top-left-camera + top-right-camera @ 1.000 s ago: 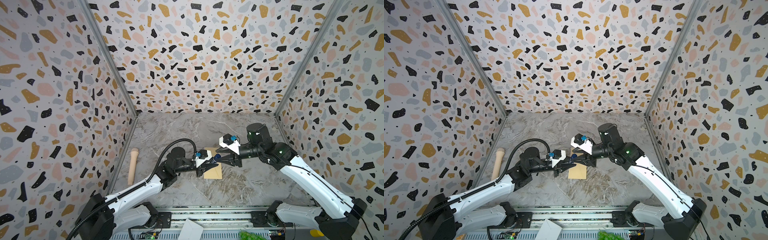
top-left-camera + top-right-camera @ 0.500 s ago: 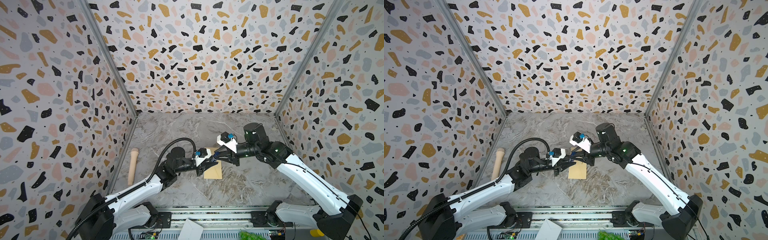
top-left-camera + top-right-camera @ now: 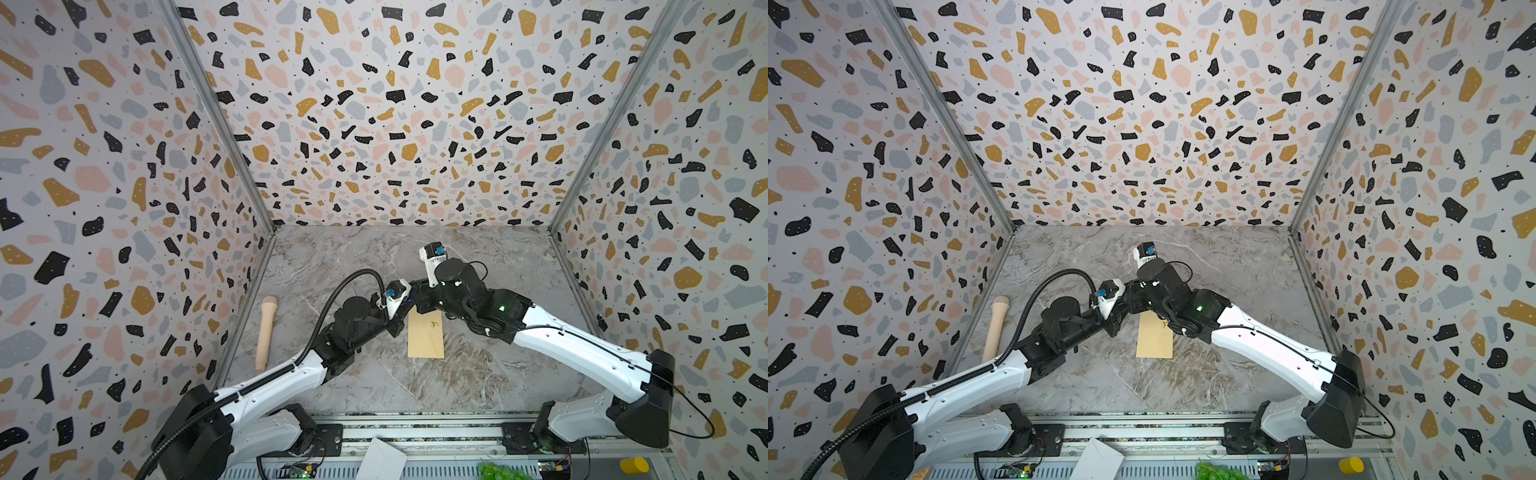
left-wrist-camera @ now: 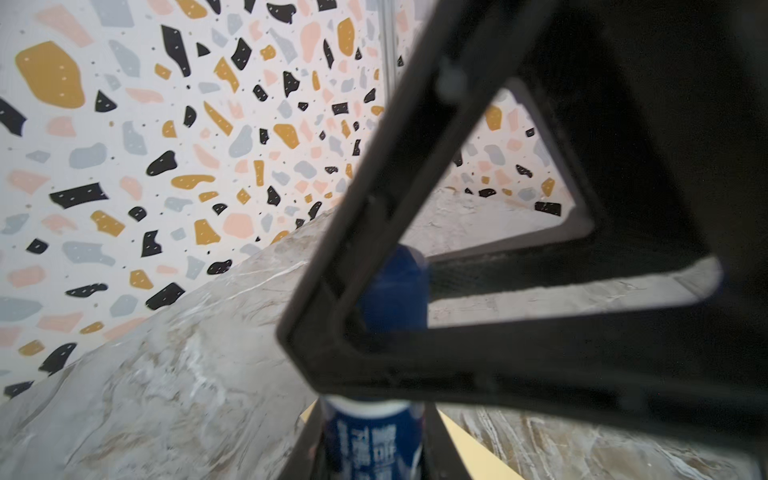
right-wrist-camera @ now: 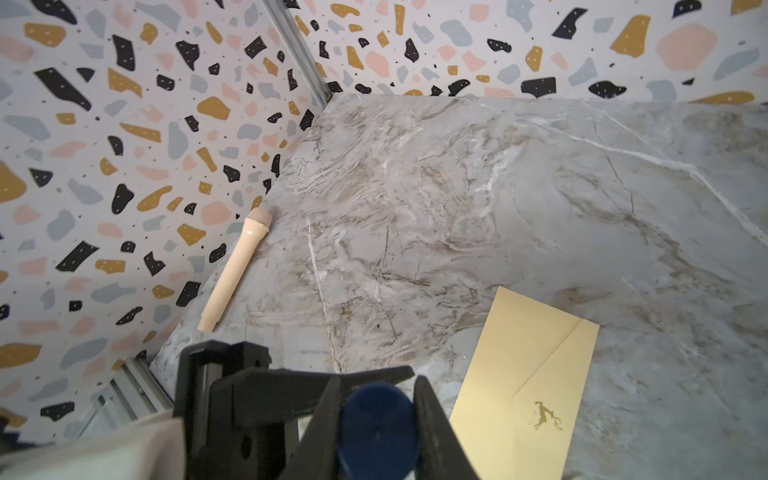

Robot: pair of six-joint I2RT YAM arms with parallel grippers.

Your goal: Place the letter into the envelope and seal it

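Presently the envelope (image 3: 426, 338) lies flat on the table (image 5: 457, 187), flap folded down; we see no letter, which is presumably already inside. We find the left gripper (image 4: 374, 451) clamped on the body of a blue glue stick (image 4: 374, 428) and the right gripper (image 5: 376, 409) pinching its cap (image 5: 377, 440), evidently uncapping or recapping it for sealing.

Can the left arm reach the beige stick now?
Probably not yet: the way to the beige stick looks free, but the left gripper is shut on a blue tube that the right gripper also grips.
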